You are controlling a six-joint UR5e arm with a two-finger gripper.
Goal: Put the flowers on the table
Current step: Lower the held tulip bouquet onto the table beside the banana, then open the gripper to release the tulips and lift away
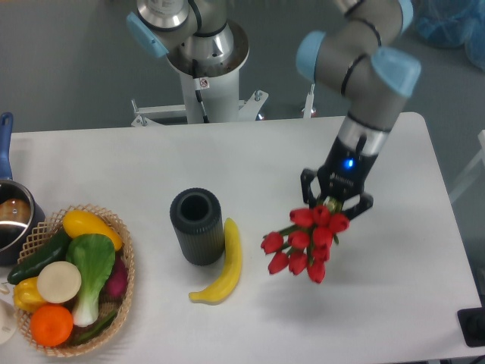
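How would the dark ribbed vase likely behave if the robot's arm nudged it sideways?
The vase stands upright, taller than wide, so it might tip rather than slide. Once down, its round body would probably roll. The banana lying against its right side could check a push that way.

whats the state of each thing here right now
gripper: shut on the flowers
flowers: held, buds pointing down and left over the table
dark cup: upright, open top, empty as far as visible
banana: lying flat beside the cup
basket: full of vegetables and fruit
pot: at left edge, partly cut off
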